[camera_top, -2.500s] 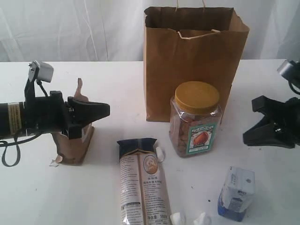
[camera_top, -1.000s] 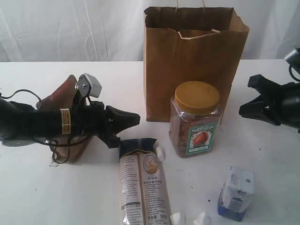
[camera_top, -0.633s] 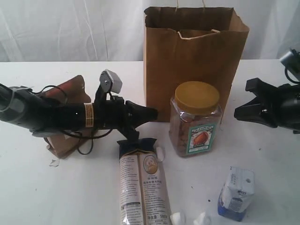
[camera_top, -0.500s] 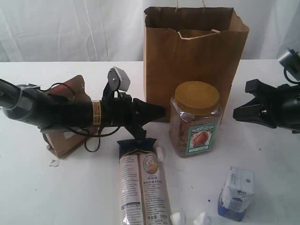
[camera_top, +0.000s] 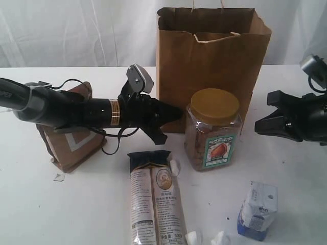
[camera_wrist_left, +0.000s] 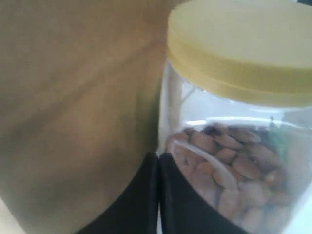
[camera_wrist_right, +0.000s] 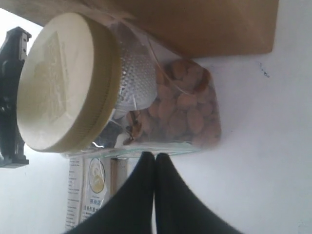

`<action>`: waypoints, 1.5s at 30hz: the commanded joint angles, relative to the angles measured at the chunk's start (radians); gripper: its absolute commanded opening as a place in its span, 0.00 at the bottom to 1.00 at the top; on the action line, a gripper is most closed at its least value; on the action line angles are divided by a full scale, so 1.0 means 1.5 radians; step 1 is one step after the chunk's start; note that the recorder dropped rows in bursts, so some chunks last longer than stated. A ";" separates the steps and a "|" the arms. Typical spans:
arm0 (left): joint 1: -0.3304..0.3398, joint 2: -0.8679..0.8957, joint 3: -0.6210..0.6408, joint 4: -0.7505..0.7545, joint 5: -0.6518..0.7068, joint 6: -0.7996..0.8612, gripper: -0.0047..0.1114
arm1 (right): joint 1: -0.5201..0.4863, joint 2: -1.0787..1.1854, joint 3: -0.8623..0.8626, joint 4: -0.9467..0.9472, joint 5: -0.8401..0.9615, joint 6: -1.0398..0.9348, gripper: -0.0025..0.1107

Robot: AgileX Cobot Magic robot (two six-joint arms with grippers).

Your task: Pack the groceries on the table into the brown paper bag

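The step in hand is judged to be a two-armed approach to the nut jar [camera_top: 213, 130], which stands upright on the worktop [camera_top: 76, 204] directly in front of the paper bag [camera_top: 209, 71]; whether the two touch cannot be told. The left end effector [camera_top: 176, 113] is pinched fully together and holds nothing. Its tip is brought close beside the jar's shoulder, just under the yellow lid. The right end effector [camera_top: 260, 126] is likewise closed and empty, and is kept apart from the jar on the other side.

The jar looks wide and smooth, so the jaws would have to be spread well before any grip is tried. Otherwise the jar would have to be pressed evenly from both sides, below the lid. The bag's thin front wall should not be pushed, and the noodle packet [camera_top: 156, 199] lying just in front should be cleared.

Compared with the earliest frame, the left arm is seen swung across from the brown pouch [camera_top: 71, 145] to the jar. The pouch, upright then, is now tilted with its white square showing. The right end effector is shifted slightly inward. The jar, packet, bag and small carton [camera_top: 258, 210] are unmoved.
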 commanded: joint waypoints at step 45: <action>-0.036 0.062 -0.092 0.155 -0.084 -0.096 0.04 | -0.001 0.000 0.002 -0.031 0.033 -0.024 0.02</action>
